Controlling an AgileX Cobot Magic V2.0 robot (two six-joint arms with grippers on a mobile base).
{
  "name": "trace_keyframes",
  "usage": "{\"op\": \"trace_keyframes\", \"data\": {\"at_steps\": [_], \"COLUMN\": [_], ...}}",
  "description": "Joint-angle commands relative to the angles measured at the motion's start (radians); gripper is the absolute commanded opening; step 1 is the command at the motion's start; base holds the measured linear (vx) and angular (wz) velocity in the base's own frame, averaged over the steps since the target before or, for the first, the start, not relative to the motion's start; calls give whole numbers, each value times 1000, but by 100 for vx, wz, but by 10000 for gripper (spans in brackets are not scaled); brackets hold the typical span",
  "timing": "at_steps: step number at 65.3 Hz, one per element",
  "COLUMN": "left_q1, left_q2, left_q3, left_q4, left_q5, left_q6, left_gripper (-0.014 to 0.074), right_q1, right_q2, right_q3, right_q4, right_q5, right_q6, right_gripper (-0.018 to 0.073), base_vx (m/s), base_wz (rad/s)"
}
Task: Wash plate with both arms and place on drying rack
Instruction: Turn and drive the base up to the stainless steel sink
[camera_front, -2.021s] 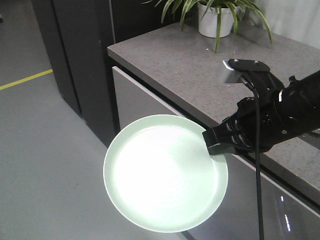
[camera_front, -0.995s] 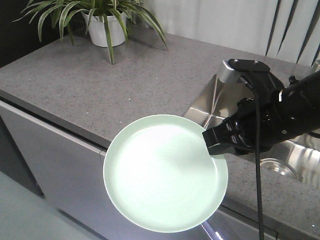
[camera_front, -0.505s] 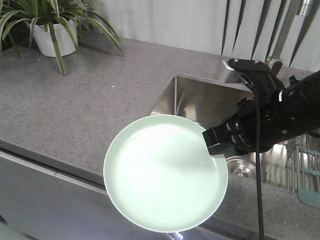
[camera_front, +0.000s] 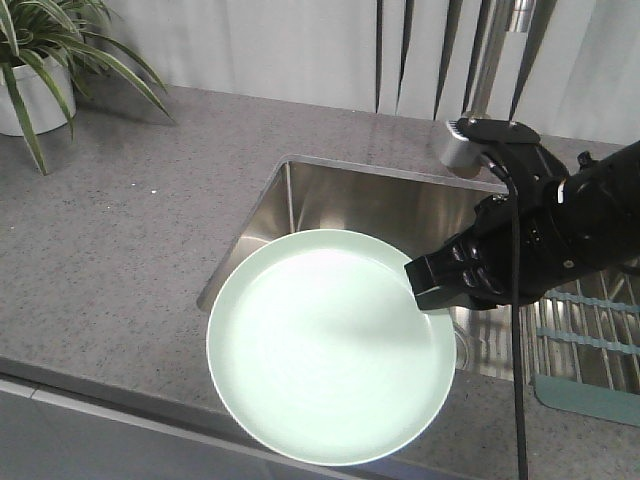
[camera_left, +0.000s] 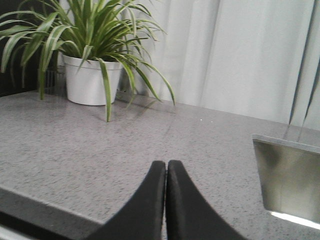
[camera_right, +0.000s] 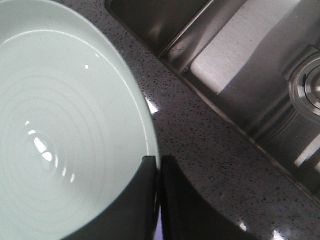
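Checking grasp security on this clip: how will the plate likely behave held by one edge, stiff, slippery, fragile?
The plate is probably rigid: pinched only at its rim by the right tool, it juts out flat without sagging. Its glossy, reflecting surface suggests it could slip or pivot in that narrow pinch. It looks ceramic, so likely breakable if dropped.

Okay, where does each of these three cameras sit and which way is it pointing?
Front view: high up, looking down at the sink and countertop; shows the right gripper holding the plate by its rim.
Left wrist: low over the countertop, facing the potted plant; shows the left gripper, closed and empty.
Right wrist: looks down along the right gripper at the plate and sink.
Front and right wrist share plate, sink, right gripper.
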Motion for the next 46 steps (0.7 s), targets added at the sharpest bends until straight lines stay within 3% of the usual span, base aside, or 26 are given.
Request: {"op": "trace_keyframes", "data": {"at_steps": [1,46], "left_q1": [-7,-7], "left_q2": [-15,-15], "left_q3": [-26,-26], "left_q4": [-1,-1], "left_q5": [-72,-72], "left_q6": [-6,-6], "left_gripper": [-7,-7], "right_q1": [-2,-2], "right_q2": [-31,-31], "right_q3": [-23,-23], "right_q4": [28,28], "right_q5": [-35,-35], "right_q6": [-7,-7], "right_gripper": [-4,-4], "base_vx": [5,5], "base_wz": [-20,-18]}}
